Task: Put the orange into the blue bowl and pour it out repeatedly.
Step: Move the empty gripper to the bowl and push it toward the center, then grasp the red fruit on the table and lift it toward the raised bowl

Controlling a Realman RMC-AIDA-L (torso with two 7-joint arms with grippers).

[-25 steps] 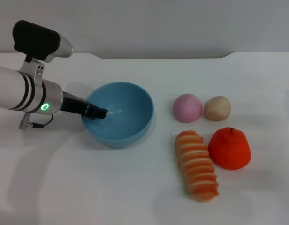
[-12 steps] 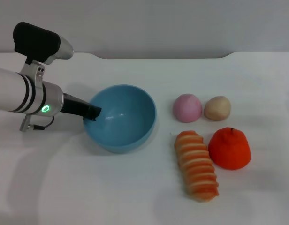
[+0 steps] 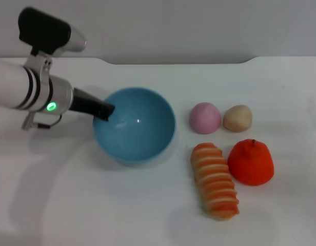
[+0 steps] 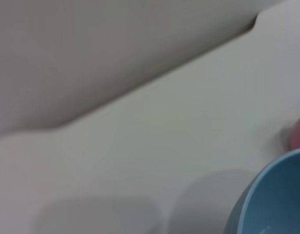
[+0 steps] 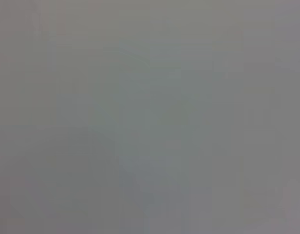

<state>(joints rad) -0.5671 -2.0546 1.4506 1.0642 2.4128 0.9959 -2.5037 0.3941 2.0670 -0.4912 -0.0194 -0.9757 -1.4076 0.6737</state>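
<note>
The blue bowl point(image 3: 134, 124) is gripped at its left rim by the left pincer point(image 3: 102, 111), clamped on the wall, and is held tilted with its opening turned towards the camera. The orange point(image 3: 251, 162) is seen on the table point(image 3: 147, 210), right of the bowl, just beside a ridged bread roll point(image 3: 215, 181). The right pincer is not seen.

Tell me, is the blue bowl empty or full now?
Empty. The blue bowl shows only its bare inside; the orange lies on the table. The left gripper holds the bowl's rim.
</note>
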